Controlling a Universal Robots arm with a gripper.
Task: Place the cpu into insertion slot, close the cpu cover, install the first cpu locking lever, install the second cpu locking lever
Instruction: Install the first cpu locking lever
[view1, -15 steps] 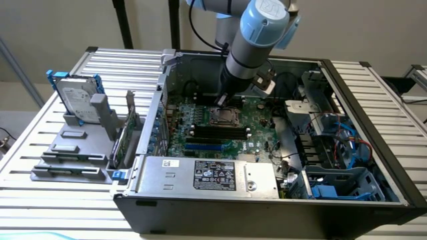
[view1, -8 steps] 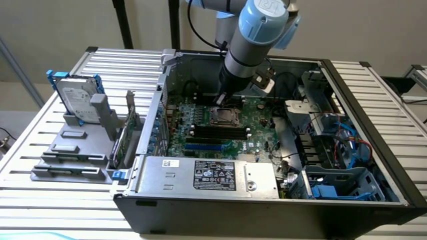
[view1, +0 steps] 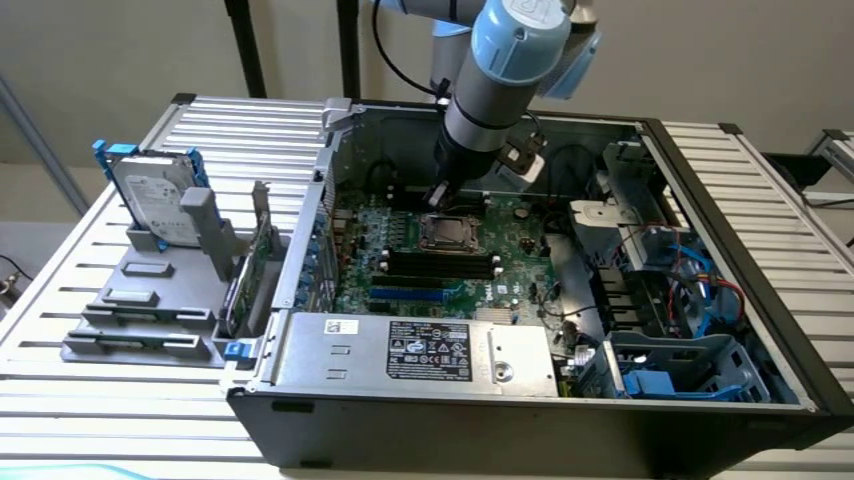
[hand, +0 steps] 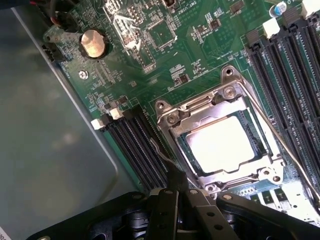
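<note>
Hovering with fingers pressed together and empty, the gripper stands just beside the far edge of the insertion slot. The cpu lies seated in the slot beneath the lowered cpu cover. One thin wire locking lever runs lengthwise along the socket side away from the fingertips.

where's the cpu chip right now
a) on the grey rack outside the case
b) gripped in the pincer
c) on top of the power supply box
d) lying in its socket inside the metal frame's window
d: the chip lies flat on the green board, showing through the window of the metal frame that lies around it.
</note>
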